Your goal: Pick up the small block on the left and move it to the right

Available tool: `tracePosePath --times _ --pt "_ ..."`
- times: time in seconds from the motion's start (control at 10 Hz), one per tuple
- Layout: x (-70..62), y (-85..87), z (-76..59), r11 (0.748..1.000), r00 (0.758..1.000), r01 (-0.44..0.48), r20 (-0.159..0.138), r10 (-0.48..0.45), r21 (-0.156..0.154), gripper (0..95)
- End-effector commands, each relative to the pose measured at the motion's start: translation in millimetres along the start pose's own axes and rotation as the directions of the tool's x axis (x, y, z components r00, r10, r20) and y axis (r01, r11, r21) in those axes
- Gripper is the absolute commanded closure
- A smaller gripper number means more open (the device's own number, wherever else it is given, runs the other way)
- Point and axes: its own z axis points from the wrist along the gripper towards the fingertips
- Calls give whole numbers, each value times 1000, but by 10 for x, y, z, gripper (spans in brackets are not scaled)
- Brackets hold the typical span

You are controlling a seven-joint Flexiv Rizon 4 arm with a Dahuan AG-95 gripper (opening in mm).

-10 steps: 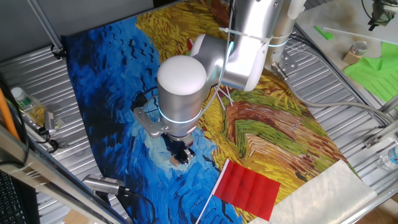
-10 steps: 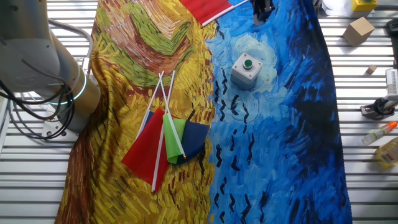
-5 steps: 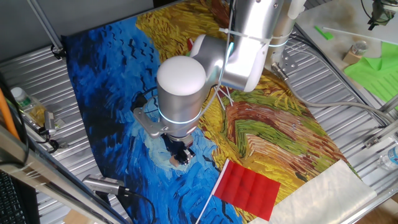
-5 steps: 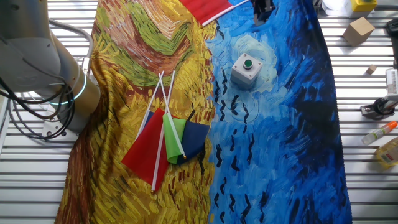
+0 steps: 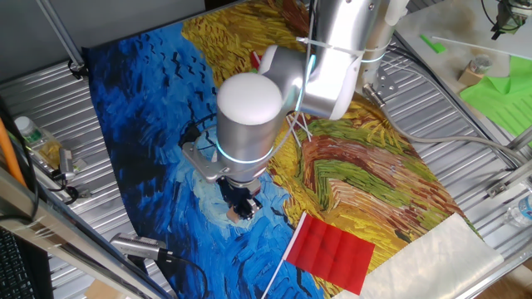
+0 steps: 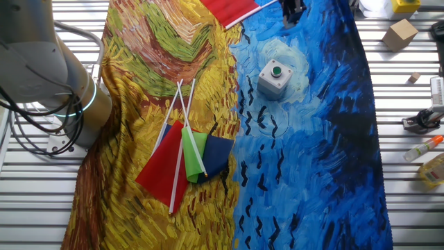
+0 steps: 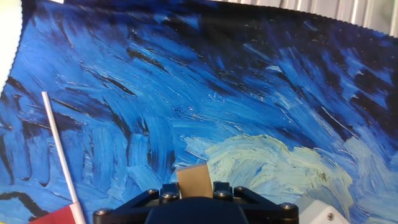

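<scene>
The small block (image 7: 193,177) is a tan wooden cube that sits between my gripper's two fingers in the hand view, low over the blue painted cloth. My gripper (image 7: 194,190) is shut on it. In one fixed view the gripper (image 5: 241,206) hangs under the big round wrist, close above a pale patch of the cloth, and the fingers partly hide the block. In the other fixed view the black gripper (image 6: 292,11) shows, at the top edge, beyond the white button box (image 6: 274,77).
A red flag (image 5: 332,253) lies just beside the gripper; its white stick (image 7: 59,155) shows in the hand view. A bundle of coloured flags (image 6: 187,156) lies on the yellow half of the cloth. Bottles and a cardboard box (image 6: 400,33) sit on the metal table beside the cloth.
The wrist has shifted slightly to the right and up in one fixed view. The gripper's tips stay over the same spot. Nothing else has moved.
</scene>
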Motion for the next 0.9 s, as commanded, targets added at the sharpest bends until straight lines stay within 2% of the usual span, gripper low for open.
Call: tracePosePath --times 0.1,0.3,0.9 --pt "-12 -2 4 1000 1000 19 -17 -19 2 950" --pt "-12 -2 4 999 999 36 -9 -36 3 950" --pt "-12 -2 4 998 996 59 -61 -60 -13 950"
